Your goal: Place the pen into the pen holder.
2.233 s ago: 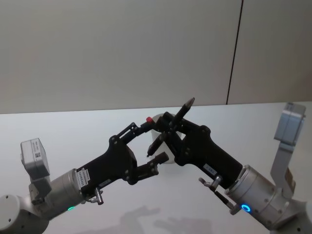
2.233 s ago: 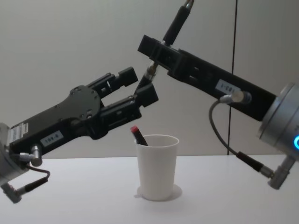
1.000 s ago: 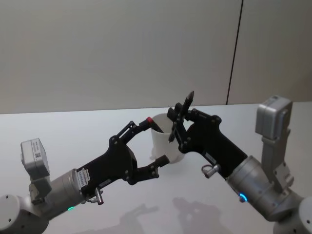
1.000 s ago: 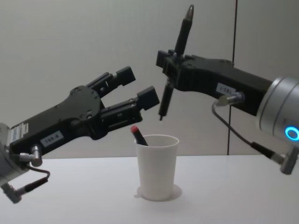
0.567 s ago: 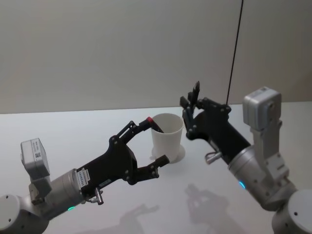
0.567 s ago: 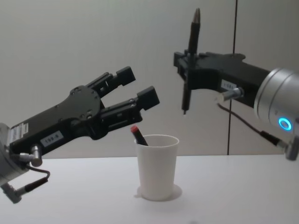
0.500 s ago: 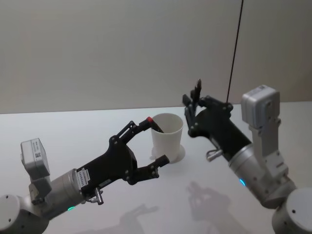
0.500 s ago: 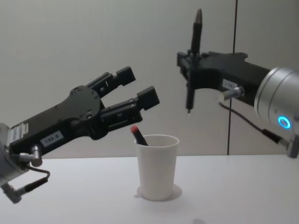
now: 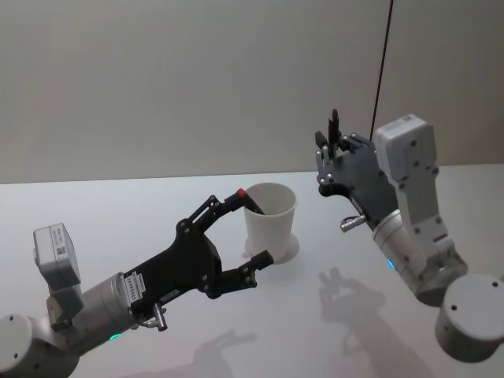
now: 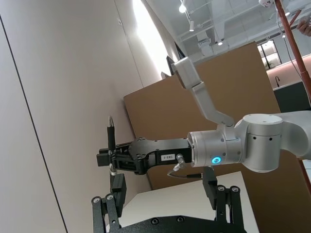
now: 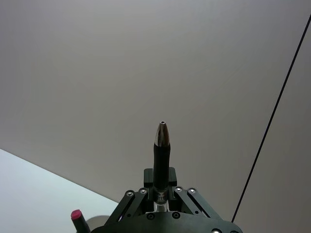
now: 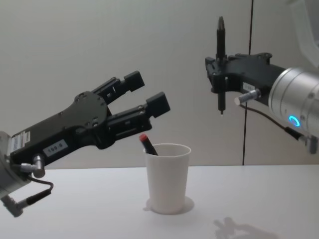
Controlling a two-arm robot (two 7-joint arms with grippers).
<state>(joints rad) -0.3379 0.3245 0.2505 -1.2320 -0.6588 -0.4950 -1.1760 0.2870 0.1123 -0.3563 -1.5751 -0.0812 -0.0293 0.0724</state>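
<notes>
Nearest, my left gripper [image 12: 147,95] hovers with fingers spread wide and empty, above and left of the white pen holder [image 12: 168,178] on the counter [image 12: 259,199]. Farther right, my right gripper [image 12: 220,74] has its fingers clamped on the pen [image 12: 220,64], held upright, well above and right of the holder's rim.
</notes>
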